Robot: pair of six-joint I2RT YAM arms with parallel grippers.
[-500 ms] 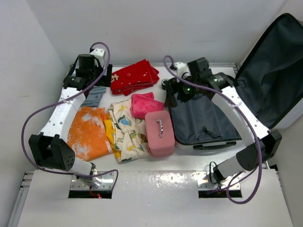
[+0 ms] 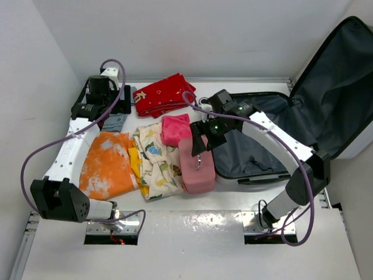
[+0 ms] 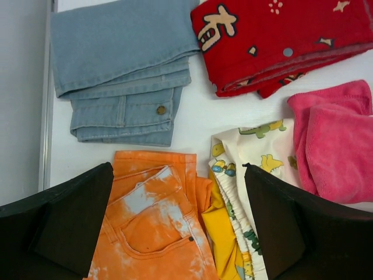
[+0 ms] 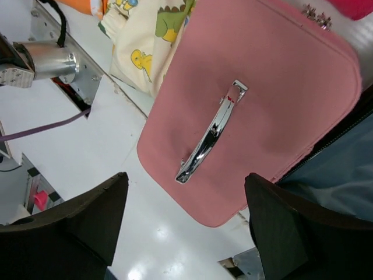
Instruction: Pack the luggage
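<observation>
Luggage (image 2: 242, 153) lies open at the right of the table (image 3: 192, 122), its base half flat with the dark grey lining up and its lid (image 2: 341, 81) leaning back toward the right wall. Where the arm does not hide the base, only lining shows. It is probably a stiff, light shell that slides on its hard skin rather than bending, so the firm rim or the lid's free edge looks a better hold than the slack lining, which would bunch between fingers. The right gripper (image 4: 186, 175) hovers over the pink box (image 4: 262, 87) lying just beside the luggage's left edge. Its jaws are spread wide, either side of the near end of the chrome handle (image 4: 211, 133), and grip nothing. They do not touch the box. The left gripper (image 3: 178, 169) hangs at the far left, also spread wide and empty, above the orange trousers (image 3: 151, 233), with folded jeans (image 3: 122, 76) beyond and a pink towel (image 3: 338, 146) to one side.
</observation>
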